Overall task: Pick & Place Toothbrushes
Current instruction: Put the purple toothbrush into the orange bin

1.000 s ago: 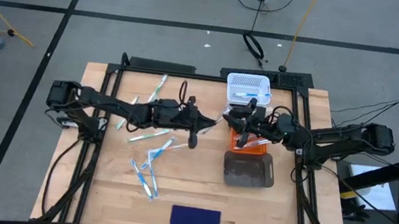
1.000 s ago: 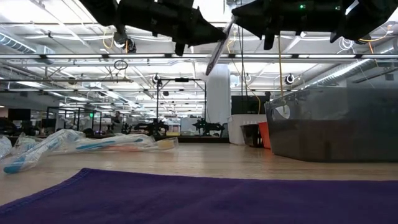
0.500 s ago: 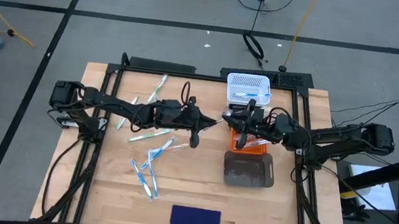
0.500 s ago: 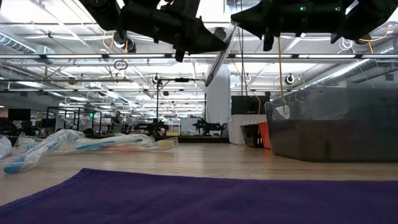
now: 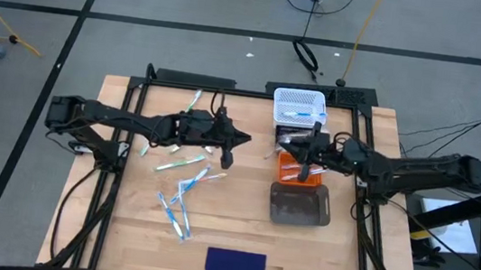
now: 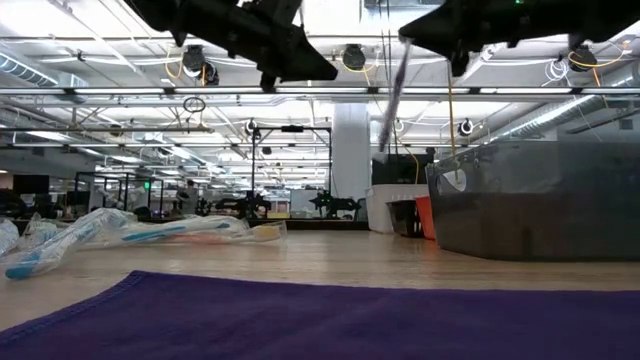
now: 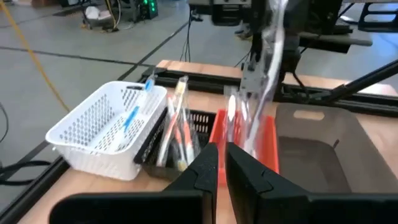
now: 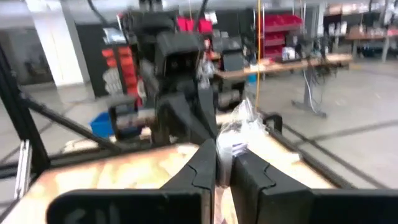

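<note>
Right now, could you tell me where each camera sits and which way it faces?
High: overhead, straight down on the table; both arms show.
Low: table height, across purple cloth; arms overhead.
Left wrist: past left gripper toward white basket.
Right wrist: past right gripper, which holds a toothbrush.
Shared: both wrist views show that toothbrush.

Loose toothbrushes [image 5: 182, 181] scattered on the left half of the counter [image 5: 239, 230], four bins in a row on the right half; two baskets rearmost, tray [image 5: 295, 173] next, tub [image 5: 300, 205] nearest the front; cloth [image 5: 236, 264] at the front edge, centre
</note>
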Robot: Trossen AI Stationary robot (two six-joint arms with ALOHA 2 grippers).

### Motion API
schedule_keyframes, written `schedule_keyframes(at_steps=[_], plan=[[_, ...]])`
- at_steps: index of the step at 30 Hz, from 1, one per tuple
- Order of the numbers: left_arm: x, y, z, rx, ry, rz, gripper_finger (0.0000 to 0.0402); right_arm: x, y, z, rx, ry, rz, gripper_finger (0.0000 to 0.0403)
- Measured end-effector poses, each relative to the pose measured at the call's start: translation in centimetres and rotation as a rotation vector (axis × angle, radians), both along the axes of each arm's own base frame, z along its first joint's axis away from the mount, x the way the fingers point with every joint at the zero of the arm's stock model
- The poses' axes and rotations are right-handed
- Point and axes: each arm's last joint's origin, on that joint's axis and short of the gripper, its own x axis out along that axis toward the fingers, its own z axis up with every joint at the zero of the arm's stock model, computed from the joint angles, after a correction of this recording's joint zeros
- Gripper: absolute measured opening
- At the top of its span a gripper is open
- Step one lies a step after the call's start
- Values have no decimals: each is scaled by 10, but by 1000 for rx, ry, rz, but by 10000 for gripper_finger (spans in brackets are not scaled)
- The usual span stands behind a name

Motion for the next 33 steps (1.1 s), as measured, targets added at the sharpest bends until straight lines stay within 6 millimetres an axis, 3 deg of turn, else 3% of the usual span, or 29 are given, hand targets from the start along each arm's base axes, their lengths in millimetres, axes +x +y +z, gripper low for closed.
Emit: schedule_keyframes(at_steps=[11, 20, 33], plan=[[-4, -2, -4, -14, 65, -3, 33, -39, 12, 4, 60, 94, -124, 16], [-4, -2, -4, -18, 65, -2, 33, -51, 13, -29, 113, 129, -205, 16], [-4, -2, -4, -18, 65, -2, 33, -62, 12, -61, 153, 46, -206, 16]])
